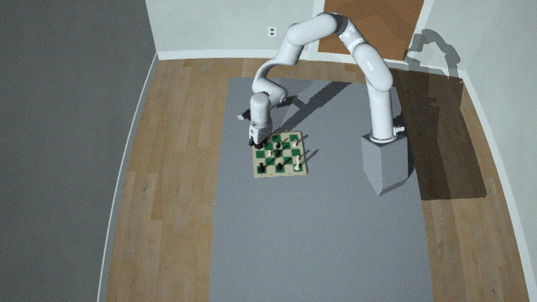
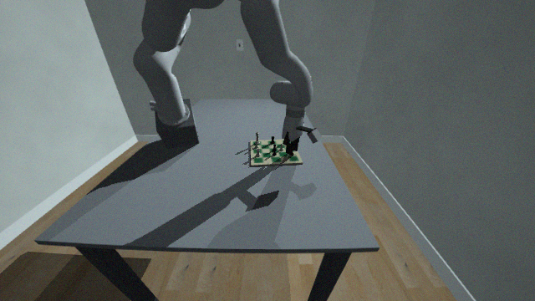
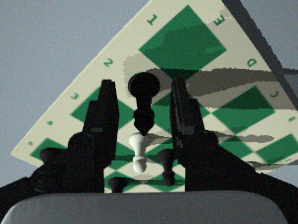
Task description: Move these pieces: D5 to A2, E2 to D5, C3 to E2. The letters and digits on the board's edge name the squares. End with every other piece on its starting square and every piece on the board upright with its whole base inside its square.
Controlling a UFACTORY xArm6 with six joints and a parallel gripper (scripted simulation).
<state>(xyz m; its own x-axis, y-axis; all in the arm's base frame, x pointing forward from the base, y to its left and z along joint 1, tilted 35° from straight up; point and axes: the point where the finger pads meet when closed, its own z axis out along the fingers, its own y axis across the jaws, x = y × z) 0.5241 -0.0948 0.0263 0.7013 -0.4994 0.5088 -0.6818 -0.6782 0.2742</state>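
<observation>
The small green and cream chessboard (image 1: pixel 289 173) (image 2: pixel 272 164) lies on the grey table. My gripper (image 1: pixel 257 145) (image 2: pixel 291 150) (image 3: pixel 143 96) is low over the board's corner region near the edge marks 1, 2 and E. Its fingers stand on either side of a black piece (image 3: pixel 143 106) with a gap on both sides, so it is open and not gripping. The piece stands upright. In the wrist view a white pawn (image 3: pixel 137 152) and a black piece (image 3: pixel 166 163) stand further back, partly hidden by the fingers.
Other pieces stand on the board: a tall white piece (image 1: pixel 297 162), a white one (image 1: pixel 295 143), black ones (image 1: pixel 261 168) (image 1: pixel 279 166) (image 1: pixel 278 153). The arm's grey pedestal (image 1: pixel 383 164) stands to the board's right on the table (image 1: pixel 315 231).
</observation>
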